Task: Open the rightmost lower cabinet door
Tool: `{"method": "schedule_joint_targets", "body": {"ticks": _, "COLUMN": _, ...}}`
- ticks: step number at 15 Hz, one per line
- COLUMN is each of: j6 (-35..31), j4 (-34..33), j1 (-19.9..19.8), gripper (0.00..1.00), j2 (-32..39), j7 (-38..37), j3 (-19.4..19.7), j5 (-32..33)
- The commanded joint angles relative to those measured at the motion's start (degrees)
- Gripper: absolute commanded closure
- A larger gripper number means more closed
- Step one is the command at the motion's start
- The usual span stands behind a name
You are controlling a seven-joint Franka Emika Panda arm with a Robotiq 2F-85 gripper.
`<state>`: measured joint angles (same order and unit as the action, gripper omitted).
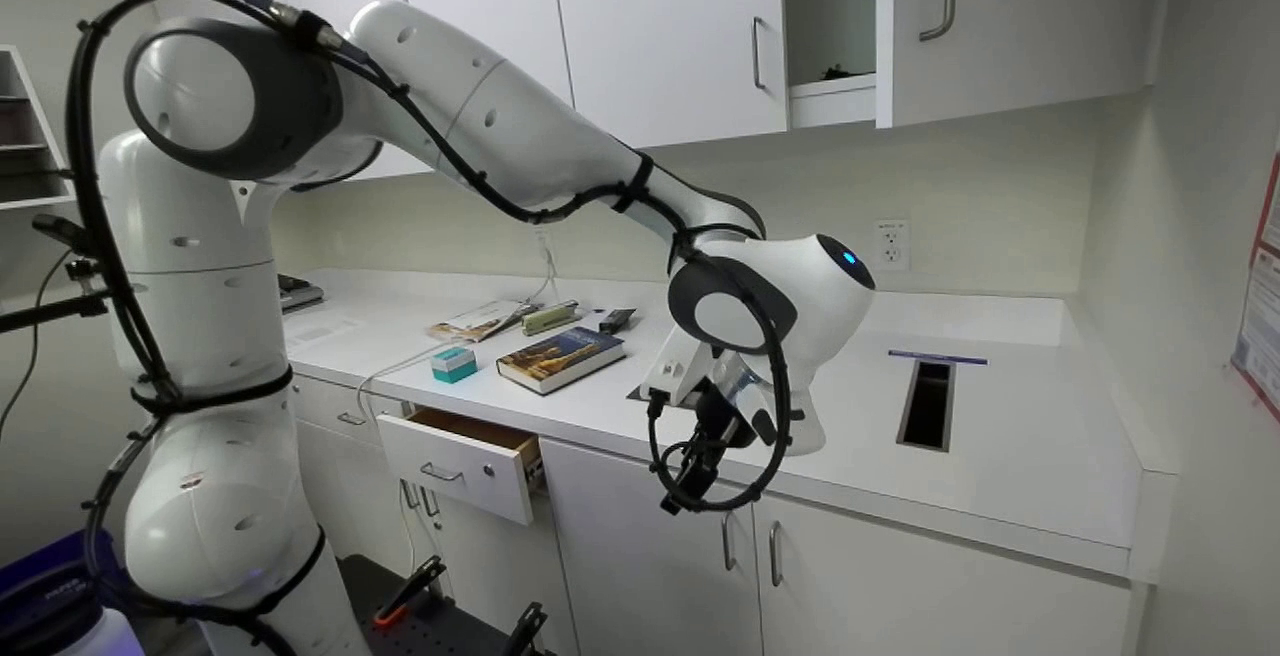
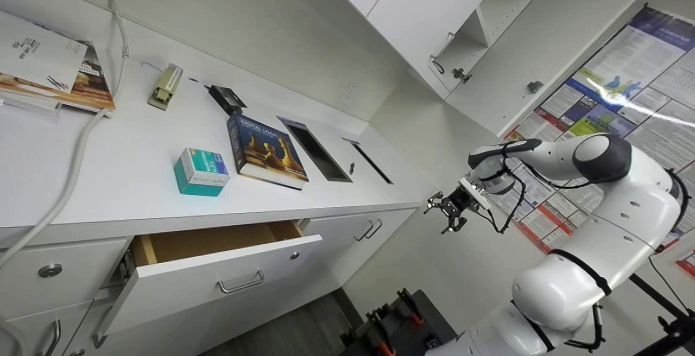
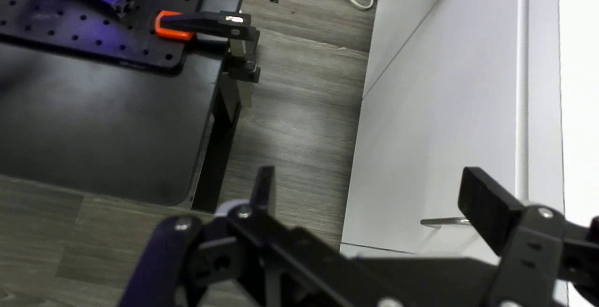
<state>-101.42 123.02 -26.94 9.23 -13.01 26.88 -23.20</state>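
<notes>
The rightmost lower cabinet door (image 1: 950, 586) is wide, white and closed, with a vertical silver handle (image 1: 775, 553) near its top left corner in an exterior view. The door (image 2: 386, 230) and its handle (image 2: 374, 229) also show in an exterior view. My gripper (image 2: 436, 221) is open and empty, in front of the cabinets and apart from the door. In the wrist view my gripper (image 3: 368, 190) points downward with its fingers wide apart. There only a thin strip of the rightmost door (image 3: 360, 250) shows; the rest is hidden behind the gripper.
The narrower lower door (image 1: 650, 536) has its own handle (image 1: 728, 541), partly behind a finger in the wrist view (image 3: 442, 222). A drawer (image 1: 460, 461) stands open. A black table (image 3: 103, 124) with clamps faces the cabinets. The counter (image 1: 1000, 476) overhangs the doors.
</notes>
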Motion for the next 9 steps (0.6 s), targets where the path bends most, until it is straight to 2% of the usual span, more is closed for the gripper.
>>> {"method": "schedule_joint_targets", "body": {"ticks": 1, "j6": -0.8, "j4": 0.3, "j1": -2.1, "gripper": 0.00, "j2": 3.0, "j7": -2.6, "j3": 0.4, "j5": -8.6}}
{"method": "schedule_joint_targets", "body": {"ticks": 4, "j6": -0.8, "j4": 4.1, "j1": -2.5, "gripper": 0.00, "j2": 2.5, "j7": -5.2, "j3": 0.1, "j5": -16.2}}
{"method": "schedule_joint_targets", "body": {"ticks": 5, "j6": 0.1, "j4": 1.4, "j1": -2.4, "gripper": 0.00, "j2": 3.9, "j7": -2.4, "j3": 0.4, "j5": -12.6}}
{"method": "schedule_joint_targets", "body": {"ticks": 9, "j6": 0.1, "j4": 2.8, "j1": -2.3, "gripper": 0.00, "j2": 4.2, "j7": -3.2, "j3": 0.5, "j5": -15.3}}
